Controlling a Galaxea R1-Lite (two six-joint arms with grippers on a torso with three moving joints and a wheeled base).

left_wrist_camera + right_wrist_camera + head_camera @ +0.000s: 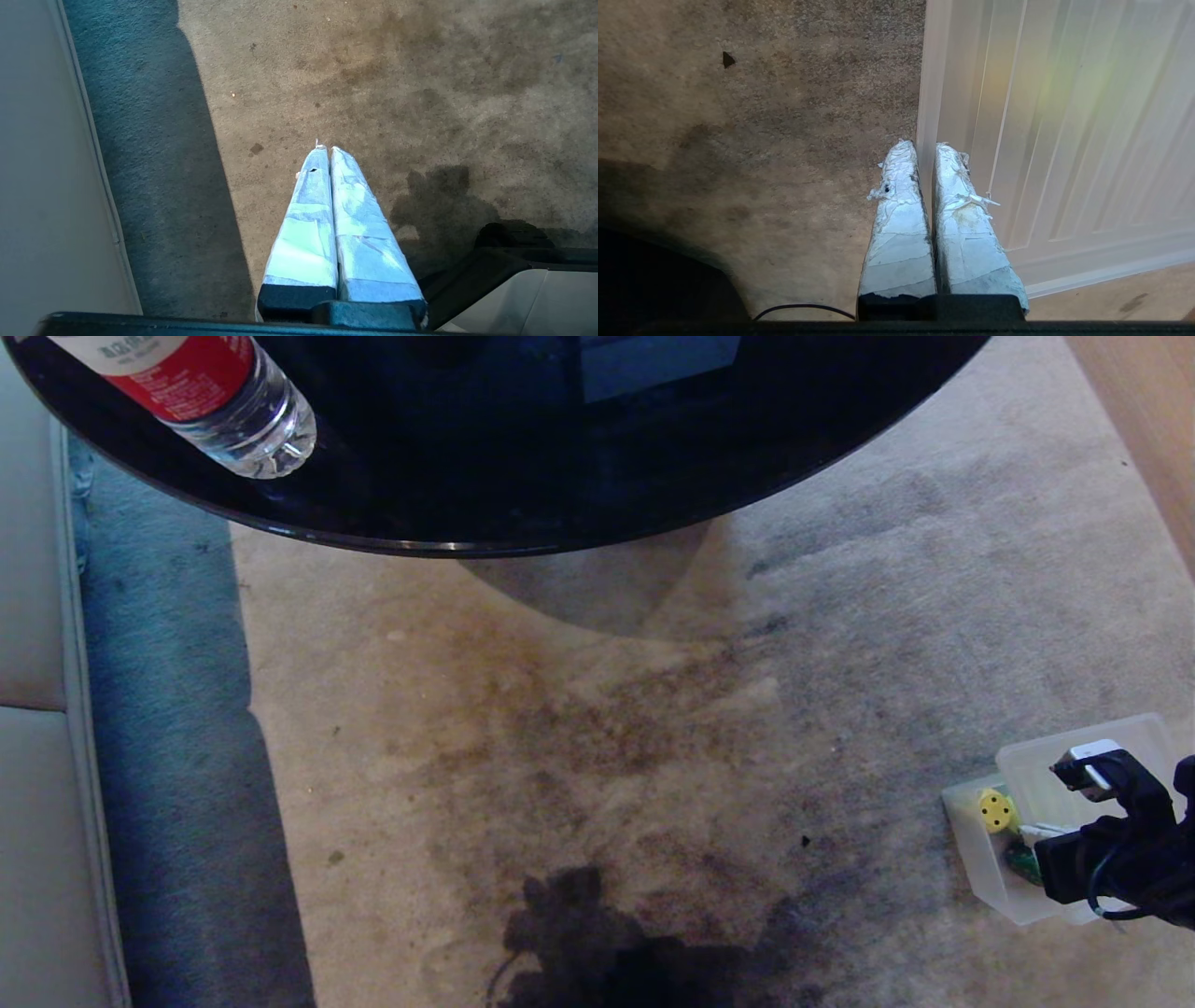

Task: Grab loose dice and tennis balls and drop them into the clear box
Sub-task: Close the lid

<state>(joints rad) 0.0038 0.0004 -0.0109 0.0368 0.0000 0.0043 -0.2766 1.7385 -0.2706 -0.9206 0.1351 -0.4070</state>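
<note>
The clear box (976, 873) stands on the carpet at the near right. A yellow die (996, 810) and a dark green die (1024, 863) lie in its open end. A flat ribbed translucent lid (1041, 770) (1064, 140) covers the rest of the box, tilted. My right gripper (1027, 831) (924, 148) is shut on the lid's edge, one finger on each side. A yellow-green tint shows through the lid; I cannot tell what it is. No tennis balls are in view. My left gripper (327, 149) hangs shut and empty over bare carpet.
A round black glass table (560, 476) fills the top of the head view, with a water bottle (215, 392) on it. A sofa edge (28, 709) runs down the left. Wooden furniture (1148, 429) stands at the far right.
</note>
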